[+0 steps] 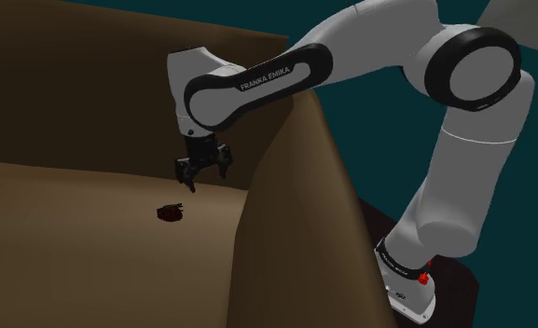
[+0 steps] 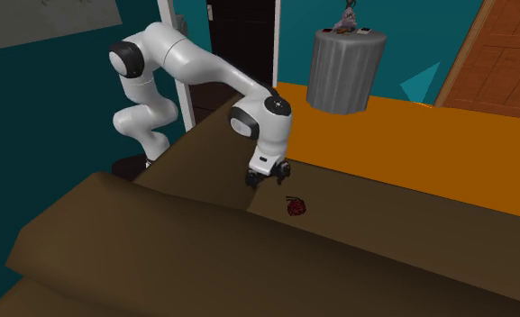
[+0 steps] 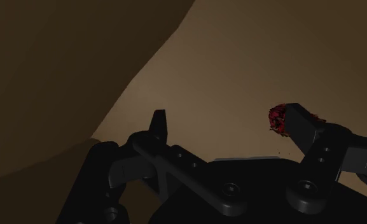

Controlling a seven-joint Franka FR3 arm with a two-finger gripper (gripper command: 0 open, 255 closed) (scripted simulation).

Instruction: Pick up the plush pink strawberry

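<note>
The tool [image 1: 202, 172] hangs with its fingers spread and nothing between them. The strawberry [image 1: 171, 213], dark red here, lies on a brown surface [image 1: 71, 252], perhaps a sofa seat, near and below the tool, partly behind one fingertip in the wrist view.

Quick headcount, all placed off the one brown couch [image 2: 159, 234].

- On its seat: one small dark red strawberry [image 1: 171, 213], just the one.
- Over the seat: one white arm [image 1: 462, 140], ending in two black fingers [image 3: 158, 124].
- Beyond the couch, in the second exterior view: one stretch of orange floor [image 2: 411, 135] and one grey round drum [image 2: 343, 67]. There are some small bits [image 2: 346, 22] on top of the drum, too tiny for me to count.
- Further back from the couch: two doors, one dark door [image 2: 244, 40] and one brown panelled door [image 2: 506, 49].
</note>
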